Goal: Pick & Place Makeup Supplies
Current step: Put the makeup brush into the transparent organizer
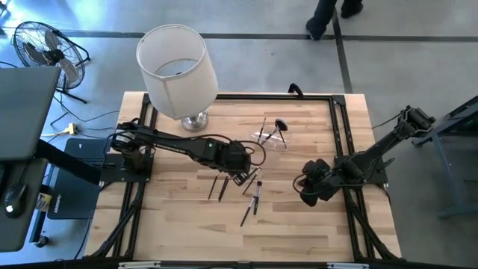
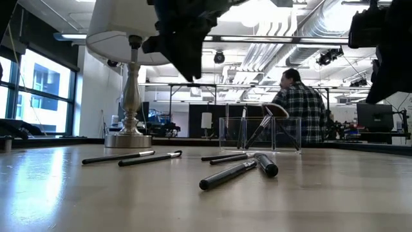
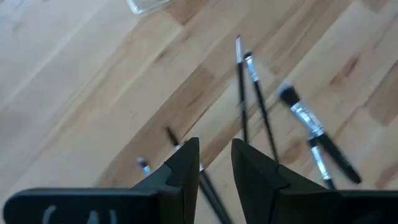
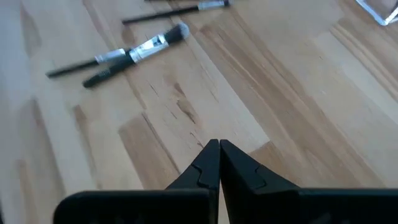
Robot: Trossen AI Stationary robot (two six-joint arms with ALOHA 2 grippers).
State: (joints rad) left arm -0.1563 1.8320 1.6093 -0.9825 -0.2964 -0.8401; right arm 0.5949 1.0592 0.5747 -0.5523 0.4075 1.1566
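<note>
The left gripper (image 1: 240, 177) hangs half open and empty right over the brushes (image 1: 252, 196) near the table's (image 1: 179, 217) middle; they point toward its front edge, the shut right gripper (image 1: 308, 193) farther off

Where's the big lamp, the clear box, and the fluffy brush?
lamp (image 1: 178, 63): high view, on the white shade.
clear box (image 2: 286, 134): low view, on its front wall.
fluffy brush (image 4: 177, 32): right wrist view, on its bristle head.
</note>
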